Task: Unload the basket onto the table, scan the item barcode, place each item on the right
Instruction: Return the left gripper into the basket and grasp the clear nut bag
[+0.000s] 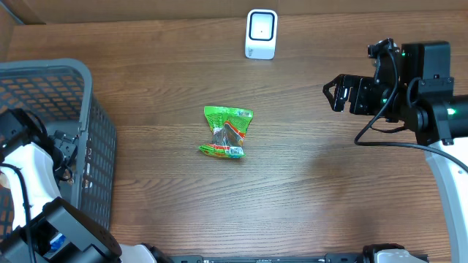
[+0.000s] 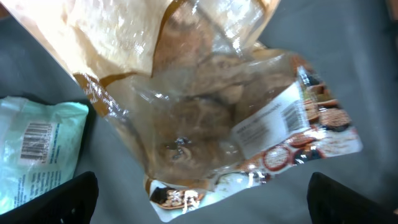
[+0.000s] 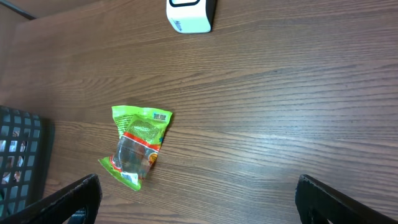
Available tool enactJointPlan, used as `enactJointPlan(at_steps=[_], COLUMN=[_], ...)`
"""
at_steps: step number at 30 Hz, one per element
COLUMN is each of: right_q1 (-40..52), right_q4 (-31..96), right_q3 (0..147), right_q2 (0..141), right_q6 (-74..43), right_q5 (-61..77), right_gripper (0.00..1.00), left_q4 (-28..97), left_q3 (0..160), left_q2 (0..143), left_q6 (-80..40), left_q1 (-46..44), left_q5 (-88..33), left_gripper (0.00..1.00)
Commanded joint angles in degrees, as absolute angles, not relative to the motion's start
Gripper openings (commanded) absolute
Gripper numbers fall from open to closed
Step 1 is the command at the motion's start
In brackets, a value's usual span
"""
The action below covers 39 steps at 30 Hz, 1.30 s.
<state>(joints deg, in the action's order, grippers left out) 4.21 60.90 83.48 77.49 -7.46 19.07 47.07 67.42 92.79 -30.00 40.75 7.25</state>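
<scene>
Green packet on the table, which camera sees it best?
The right wrist view: the green packet looks biggest and whole there. Overhead shows it whole too, but smaller. The left wrist view misses it.

black-and-white arms (image 1: 428, 109) — black cables (image 1: 387, 145), green lights (image 1: 451, 112)

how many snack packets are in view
3: a green plastic packet mid-table; a clear orange-edged packet and a pale teal packet beside it, inside the grey basket. More may be hidden there.
</scene>
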Motion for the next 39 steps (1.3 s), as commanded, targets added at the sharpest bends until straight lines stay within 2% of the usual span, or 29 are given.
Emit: enactJointPlan(at_steps=[1,17,24,26,29,30,31,32,34,39], right_q1=[4.43,4.43,4.43,4.43,4.43,4.43,4.43,4.43,4.43,4.43], right_q4=[60.60,60.60,60.60,60.62,60.82,60.93,60.99,61.04,61.23,61.63], right_q3=[84.97,84.97,84.97,84.97,84.97,84.97,84.97,84.97,84.97,84.97], right_q2=[77.28,77.28,77.28,77.28,77.28,77.28,77.28,77.28,77.28,77.28], right_q6=[-7.44,-7.42,-7.42,-7.44,-7.44,-7.44,-7.44,-7.44,-7.44,-7.44], right_q5=[18.98,18.98,18.98,18.98,18.98,19.00,19.00,19.00,19.00,19.00], right_gripper=[1.00,1.00,1.00,1.00,1.00,1.00,1.00,1.00,1.00,1.00], left_q4=[43.62,29.82,29.12,29.08,29.61,29.71,29.71,29.71,29.93,34.41], left_q3=[64.05,56.80,56.71,56.71,56.71,56.75,56.80,56.80,56.90,60.75], left_q2=[92.58,93.12,97.89,99.90,100.42,100.40,100.40,100.40,100.38,100.36], left_q6=[-30.50,-30.50,-30.48,-30.46,-30.41,-30.44,-30.44,-30.44,-30.44,-28.82], left_q1=[41.04,41.01,41.01,41.01,40.95,40.91,40.91,40.91,40.91,40.88], left_q5=[10.50,10.96,10.92,10.87,10.52,10.48,10.48,10.48,10.41,6.11], left_gripper=[0.99,0.99,0.97,0.91,0.70,0.40,0.24,0.15,0.04,0.04])
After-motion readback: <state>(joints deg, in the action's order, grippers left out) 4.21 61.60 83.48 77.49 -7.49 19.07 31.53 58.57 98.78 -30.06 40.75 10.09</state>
